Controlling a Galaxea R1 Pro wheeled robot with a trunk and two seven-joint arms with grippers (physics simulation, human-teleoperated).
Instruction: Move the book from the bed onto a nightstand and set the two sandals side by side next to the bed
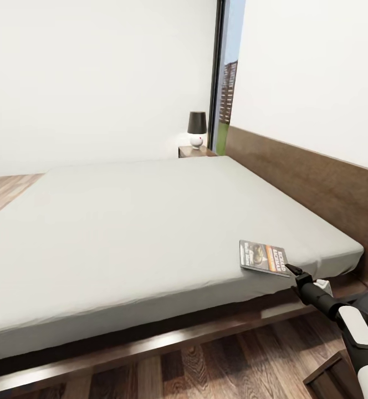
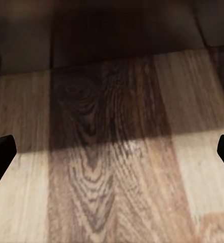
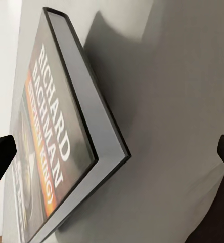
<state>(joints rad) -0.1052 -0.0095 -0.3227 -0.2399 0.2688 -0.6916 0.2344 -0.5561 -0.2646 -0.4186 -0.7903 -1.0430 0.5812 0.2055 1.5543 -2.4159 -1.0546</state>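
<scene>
Book: the book (image 1: 264, 257) lies flat on the bed (image 1: 151, 221), close to the near edge at the headboard end, cover up, with an orange band and white lettering.
Book up close: in my right wrist view the book (image 3: 56, 147) shows its cover and two pale page edges; it sits on the grey mattress (image 3: 167, 101), and one corner points toward me.
My right gripper: my right gripper (image 1: 292, 270) is just beside the book's near corner, at the mattress edge. In the wrist view my fingertips (image 3: 0, 152) stand wide apart with nothing between them, so it is released and not yet on the book.
My left gripper: released too; its fingertips (image 2: 0, 152) are spread over bare wood floor (image 2: 112, 152), holding nothing.
Handling: I judge the book light, with a hard cover that won't flex if pinched at a corner. The glossy cover looks slippery.
Where to hold: I would close across the thickness at the edge nearest me, one finger on the cover and one under it; the soft mattress should give way for the lower finger.
Risk: pushing it along the sheet instead of gripping it.
Destination: a nightstand (image 1: 194, 151) with a lamp (image 1: 197, 128) stands beyond the far side of the bed.
</scene>
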